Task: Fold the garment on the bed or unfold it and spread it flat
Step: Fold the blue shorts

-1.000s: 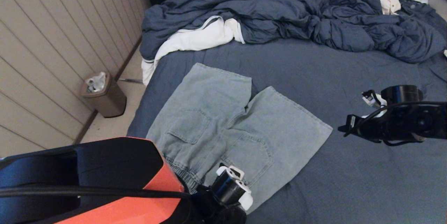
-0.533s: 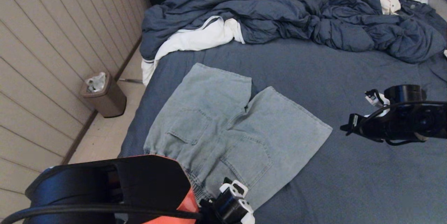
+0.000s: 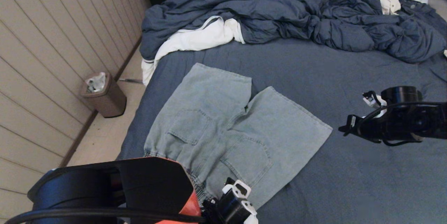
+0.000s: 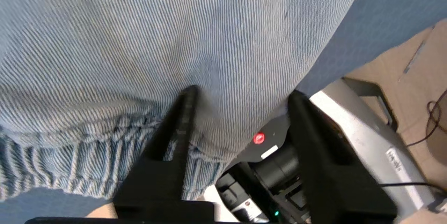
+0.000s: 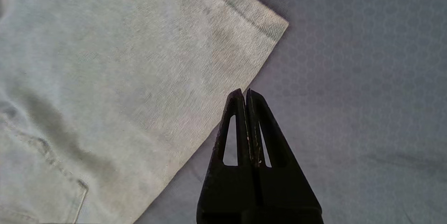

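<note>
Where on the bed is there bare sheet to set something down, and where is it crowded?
Bare dark slate-blue sheet lies right of the pale blue denim shorts, below the right gripper, and in a strip between the shorts and the bulky dark blue duvet. The far end is crowded with duvet and white garment.

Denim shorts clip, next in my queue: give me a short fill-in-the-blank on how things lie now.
1. The denim shorts lie spread on the ____ side of the bed.
2. The left hand straddles the shorts' ____ edge.
3. The right hand, over the bare sheet, is ____.
4. The white garment lies partly under the dark blue ____.

Missing: left; waistband; shut; duvet
</note>
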Controlling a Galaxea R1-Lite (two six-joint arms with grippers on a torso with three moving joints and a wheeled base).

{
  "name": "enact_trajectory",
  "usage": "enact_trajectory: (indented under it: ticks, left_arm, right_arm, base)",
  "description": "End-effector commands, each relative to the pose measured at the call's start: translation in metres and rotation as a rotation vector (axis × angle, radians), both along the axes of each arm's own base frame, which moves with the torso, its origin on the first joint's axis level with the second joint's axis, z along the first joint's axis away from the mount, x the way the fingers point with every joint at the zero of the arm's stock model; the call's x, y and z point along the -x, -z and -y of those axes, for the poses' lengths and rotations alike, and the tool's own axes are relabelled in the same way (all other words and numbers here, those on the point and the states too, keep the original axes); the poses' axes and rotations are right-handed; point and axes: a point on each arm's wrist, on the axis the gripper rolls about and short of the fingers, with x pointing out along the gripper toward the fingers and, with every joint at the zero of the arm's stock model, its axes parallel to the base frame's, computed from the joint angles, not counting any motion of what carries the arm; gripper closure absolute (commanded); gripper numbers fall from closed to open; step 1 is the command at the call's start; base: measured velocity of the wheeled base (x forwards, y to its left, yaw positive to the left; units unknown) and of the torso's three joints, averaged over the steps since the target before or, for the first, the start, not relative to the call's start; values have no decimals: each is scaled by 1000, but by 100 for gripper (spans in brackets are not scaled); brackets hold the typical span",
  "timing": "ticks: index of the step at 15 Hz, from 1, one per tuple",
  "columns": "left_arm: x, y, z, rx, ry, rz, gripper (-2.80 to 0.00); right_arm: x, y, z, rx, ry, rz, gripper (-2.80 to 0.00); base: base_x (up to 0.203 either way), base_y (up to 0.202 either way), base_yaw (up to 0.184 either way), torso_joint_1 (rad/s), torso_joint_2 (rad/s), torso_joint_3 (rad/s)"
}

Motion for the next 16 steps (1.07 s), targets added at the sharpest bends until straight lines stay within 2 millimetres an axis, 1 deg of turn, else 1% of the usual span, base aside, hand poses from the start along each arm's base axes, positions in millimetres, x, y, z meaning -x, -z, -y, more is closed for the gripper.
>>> enact_trajectory:
  ticks: [1,3,5,6,7,9,10,13,15,16]
  left_arm:
    - [-1,-13,1,35,-6,23,0]
    - [-2,-20,2,51,-8,35,0]
    - [-2,-32,0,71,-13,50,0]
    - [-2,-36,-2,72,-17,55,0]
    - [0,-35,-6,61,-17,52,0]
    - [2,-27,-8,41,-14,40,0]
    - [2,-26,-9,39,-14,38,0]
    - [3,-29,-10,39,-13,40,0]
    - [3,-28,-9,38,-12,40,0]
    - [3,-27,-9,38,-12,40,0]
  right_arm:
    - [-14,9,3,-1,0,-6,0]
    - [-25,5,2,12,-8,15,0]
    - [-34,12,2,12,-13,8,0]
    - [-39,14,-4,13,-29,8,0]
    - [-41,13,-5,15,-28,1,0]
    - [-43,12,-4,15,-25,-5,0]
    - [-44,15,-4,14,-26,-11,0]
    - [-53,22,-2,18,-22,-28,0]
    - [-61,20,-1,17,-19,-47,0]
    - [-65,21,0,20,-24,-59,-280]
  base:
    - [0,0,0,0,0,0]
    - [0,0,0,0,0,0]
    - [0,0,0,0,0,0]
    - [0,0,0,0,0,0]
    - [0,0,0,0,0,0]
    - [0,0,0,0,0,0]
    - [0,0,0,0,0,0]
    - [0,0,0,0,0,0]
    - [0,0,0,0,0,0]
    - [0,0,0,0,0,0]
